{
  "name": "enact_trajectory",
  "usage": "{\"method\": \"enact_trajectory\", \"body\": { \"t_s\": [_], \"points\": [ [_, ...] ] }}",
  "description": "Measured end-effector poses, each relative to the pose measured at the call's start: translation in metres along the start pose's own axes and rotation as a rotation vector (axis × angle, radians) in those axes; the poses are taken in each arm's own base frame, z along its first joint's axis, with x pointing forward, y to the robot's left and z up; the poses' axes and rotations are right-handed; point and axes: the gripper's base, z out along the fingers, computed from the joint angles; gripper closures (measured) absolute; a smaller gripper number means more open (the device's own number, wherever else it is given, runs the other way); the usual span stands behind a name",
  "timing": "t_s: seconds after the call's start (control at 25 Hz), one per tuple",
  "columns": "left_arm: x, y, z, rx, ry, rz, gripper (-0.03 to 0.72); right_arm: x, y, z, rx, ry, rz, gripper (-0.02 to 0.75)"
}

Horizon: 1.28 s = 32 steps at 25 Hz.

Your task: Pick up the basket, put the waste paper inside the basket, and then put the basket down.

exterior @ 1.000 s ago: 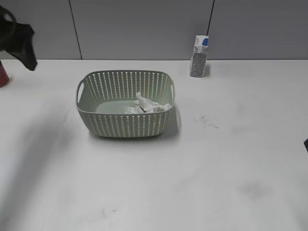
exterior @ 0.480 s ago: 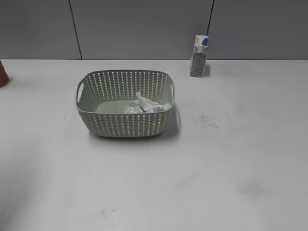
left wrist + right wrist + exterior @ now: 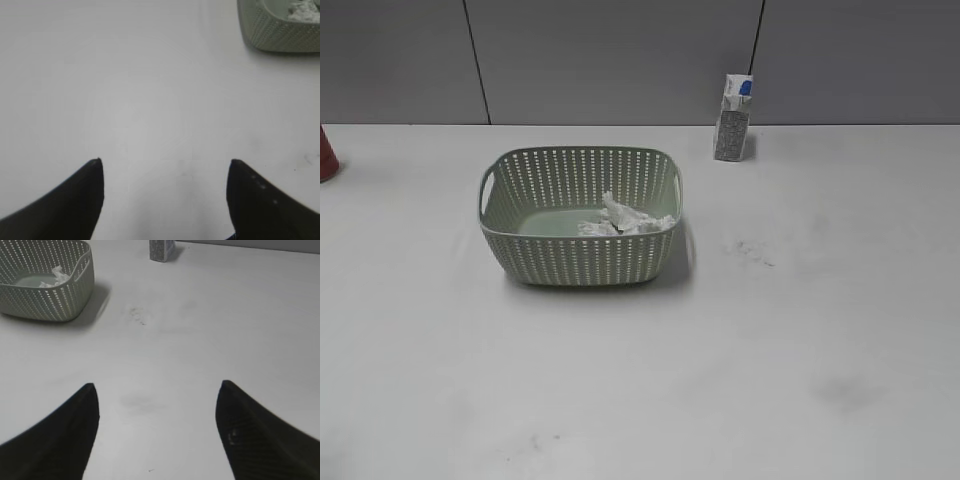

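The pale green basket (image 3: 578, 216) stands on the white table, left of centre in the exterior view. White crumpled waste paper (image 3: 623, 220) lies inside it at the right. The basket also shows in the left wrist view (image 3: 280, 30) at top right and in the right wrist view (image 3: 47, 282) at top left, with paper (image 3: 56, 277) in it. My left gripper (image 3: 164, 162) is open and empty over bare table. My right gripper (image 3: 156, 385) is open and empty over bare table. Neither gripper shows in the exterior view.
An upright white-grey carton with a blue top (image 3: 733, 117) stands at the back, right of the basket; its base shows in the right wrist view (image 3: 161, 249). A red object (image 3: 326, 154) sits at the far left edge. A grey wall runs behind the table.
The left arm, seen at upper left one second ago, has left the exterior view. A dark tip at the right edge is gone too. The basket and paper have not moved.
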Motion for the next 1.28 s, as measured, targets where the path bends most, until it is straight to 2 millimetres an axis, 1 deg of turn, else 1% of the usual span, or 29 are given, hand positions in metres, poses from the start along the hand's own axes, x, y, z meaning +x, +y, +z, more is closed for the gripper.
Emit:
{"method": "enact_trajectory", "body": {
  "t_s": [0.16, 0.28, 0.44, 0.52, 0.76, 1.28],
  "points": [
    [0.033, -0.004, -0.017, -0.005, -0.144, 0.025, 0.106, 0.010, 0.000, -0.012, 0.027, -0.017, -0.004, 0.156],
    [0.053, -0.006, -0.025, -0.008, -0.230, 0.037, 0.107, 0.020, -0.002, -0.016, 0.048, -0.009, -0.015, 0.156],
    [0.070, -0.008, -0.035, -0.017, -0.362, 0.053, 0.120, 0.021, -0.003, -0.017, 0.060, -0.008, -0.007, 0.156],
    [0.077, -0.009, -0.037, -0.023, -0.417, 0.059, 0.127, 0.021, -0.003, -0.017, 0.063, -0.005, -0.007, 0.156],
    [0.078, -0.007, -0.037, -0.054, -0.447, 0.029, 0.130, 0.021, -0.003, -0.017, 0.064, -0.006, -0.004, 0.156],
    [0.078, -0.006, -0.035, -0.066, -0.445, 0.024, 0.132, 0.021, -0.003, -0.017, 0.064, -0.005, -0.002, 0.156]
  ]
}}
